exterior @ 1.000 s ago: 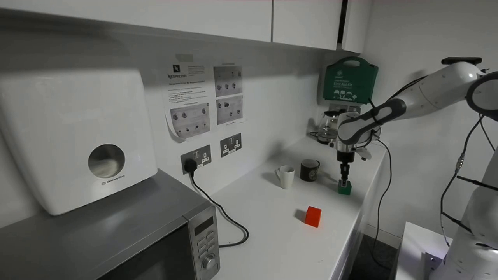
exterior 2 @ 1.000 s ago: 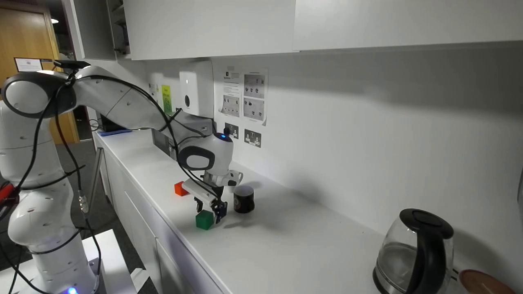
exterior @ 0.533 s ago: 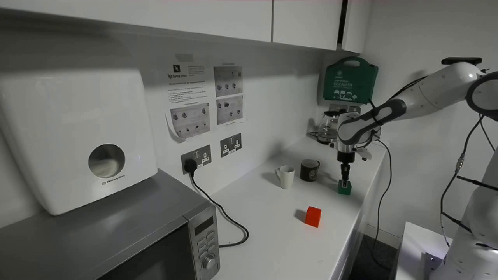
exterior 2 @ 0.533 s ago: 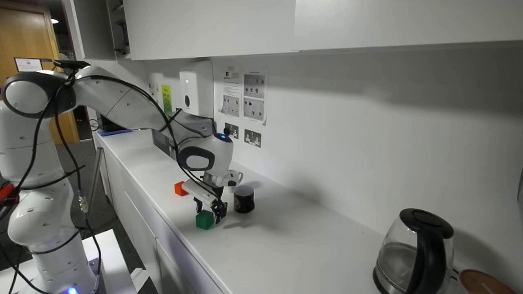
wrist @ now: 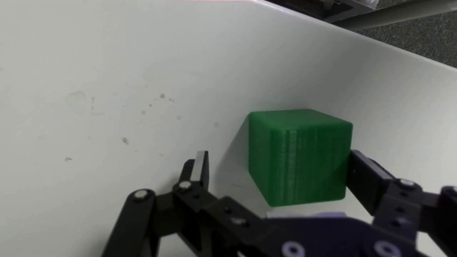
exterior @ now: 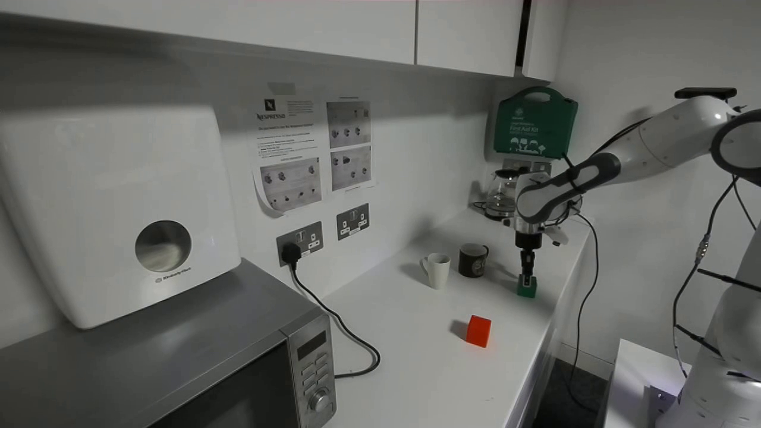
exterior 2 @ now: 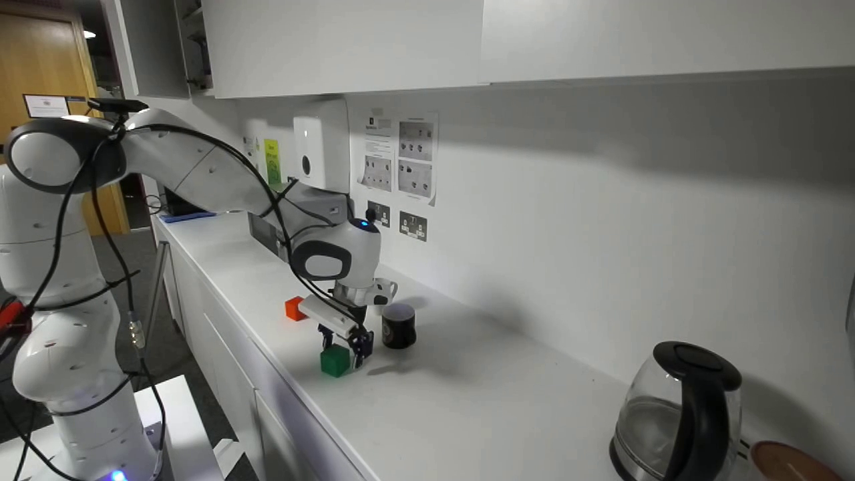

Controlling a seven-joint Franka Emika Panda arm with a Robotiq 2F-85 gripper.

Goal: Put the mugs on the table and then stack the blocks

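Note:
The green block (exterior: 527, 291) sits on the white table (exterior: 416, 380), near its front edge. My gripper (exterior 2: 343, 353) points down at the block with its fingers open on either side of it. In the wrist view, the right finger of the gripper (wrist: 278, 153) meets or nearly meets the green block (wrist: 300, 160); the left finger stands apart with a gap. The red block (exterior: 478, 331) lies on the table nearer the microwave. The white mug (exterior: 437, 271) and the dark mug (exterior: 472, 261) stand upright on the table, side by side, toward the wall.
A grey microwave (exterior: 238, 345) stands on the counter, with a black cable (exterior: 357, 339) on the surface beside it. A glass kettle (exterior 2: 674, 414) stands at the opposite end. Wall cabinets (exterior 2: 347, 47) hang above. The counter's front edge (wrist: 357, 35) runs close to the green block.
My gripper and the green block have shifted very slightly. The mugs and the red block have not moved.

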